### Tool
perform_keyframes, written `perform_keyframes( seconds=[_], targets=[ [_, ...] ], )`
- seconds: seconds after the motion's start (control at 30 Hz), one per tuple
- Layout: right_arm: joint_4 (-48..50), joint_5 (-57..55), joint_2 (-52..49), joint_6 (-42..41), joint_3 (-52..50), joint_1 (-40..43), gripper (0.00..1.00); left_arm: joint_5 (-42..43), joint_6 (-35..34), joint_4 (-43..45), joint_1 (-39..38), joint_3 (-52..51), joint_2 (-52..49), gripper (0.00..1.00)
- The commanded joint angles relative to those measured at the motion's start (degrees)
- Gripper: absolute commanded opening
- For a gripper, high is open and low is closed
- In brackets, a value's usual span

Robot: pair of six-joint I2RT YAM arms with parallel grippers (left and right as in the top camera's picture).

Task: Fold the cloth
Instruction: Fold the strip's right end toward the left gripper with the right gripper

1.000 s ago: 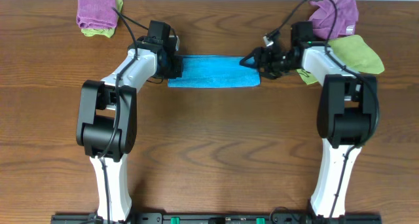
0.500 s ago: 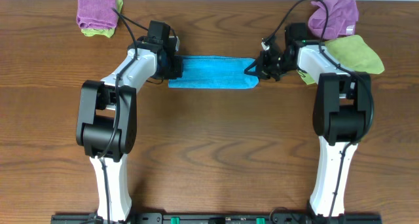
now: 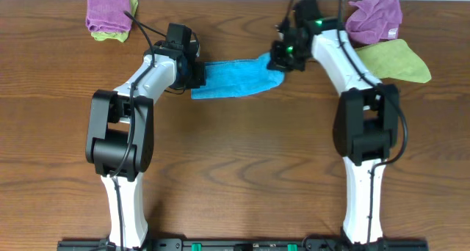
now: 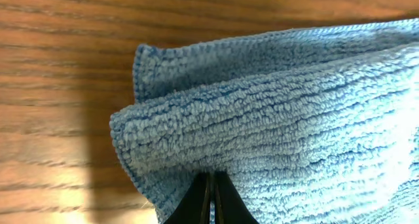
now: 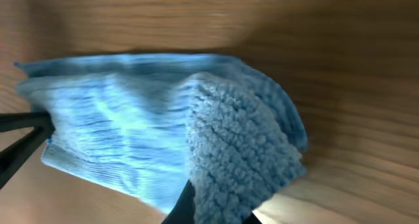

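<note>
Cloth [image 3: 233, 78] is lying as a narrow folded strip across the far middle of the table [image 3: 235, 155], running left to right. Left gripper [image 3: 198, 72] is pinching its left end. In the left wrist view the fingertips are pressing together with blue terry clamped between them. Two or three stacked layers are showing there, with their edges fanning out to the left. That end is resting flat on the wood.

Right gripper [image 3: 282, 59] is clamping the right end, jaws closed on a bunched corner. In the right wrist view the corner is standing up as a fluffy lump above the rest of the strip. A shadow is falling under it, so this end looks to be sitting off the wood. From overhead the strip is bending toward the far edge at its right end, where the gripper is holding it. The middle of the strip is lying on the table between the two grips.

Left purple cloth [image 3: 107, 9] is sitting on top of the left green cloth [image 3: 111, 37] at the far-left corner, well apart from the strip. Right purple cloth [image 3: 376, 16] is sitting crumpled at the far right. Right green cloth [image 3: 400, 60] is lying spread just in front of it, with the right arm [image 3: 341, 53] running just beside its edge.
</note>
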State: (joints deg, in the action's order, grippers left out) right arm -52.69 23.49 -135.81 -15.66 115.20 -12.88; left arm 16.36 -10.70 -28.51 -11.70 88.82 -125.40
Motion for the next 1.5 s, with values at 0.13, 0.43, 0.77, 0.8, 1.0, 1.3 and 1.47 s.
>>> perform_keyframes(
  seconds=[0.13,0.43,0.77,0.8,1.0,1.3,1.47],
  targets=[
    [-0.2,-8.7,3.5,1.0,3.3,-6.6,0.02,1.7,-2.7,0.9,-0.9,-0.6,-1.9,0.06],
    [1.1,-8.7,3.9,1.2,4.7,-9.3,0.02,6.4,-3.1,2.3,-1.6,-0.6,-1.9,0.06],
    [0.2,-8.6,3.9,1.1,4.8,-9.7,0.02,9.2,-5.0,8.5,-4.8,-0.6,-1.9,0.06],
    [0.1,-8.6,3.9,1.2,4.8,-9.7,0.01,9.2,-5.2,8.7,-5.0,-0.6,-1.9,0.06],
    [0.1,-8.7,4.0,1.6,4.8,-9.7,0.02,8.7,-4.9,7.1,-4.9,-0.6,-1.9,0.05],
    [-0.3,-8.7,4.1,2.7,4.8,-9.7,0.02,5.2,-1.6,5.2,-0.8,-0.1,-0.4,0.06],
    [-0.3,-8.7,4.3,3.1,4.8,-9.6,0.01,5.0,-1.0,5.3,0.4,0.6,-0.4,0.06]
  ],
)
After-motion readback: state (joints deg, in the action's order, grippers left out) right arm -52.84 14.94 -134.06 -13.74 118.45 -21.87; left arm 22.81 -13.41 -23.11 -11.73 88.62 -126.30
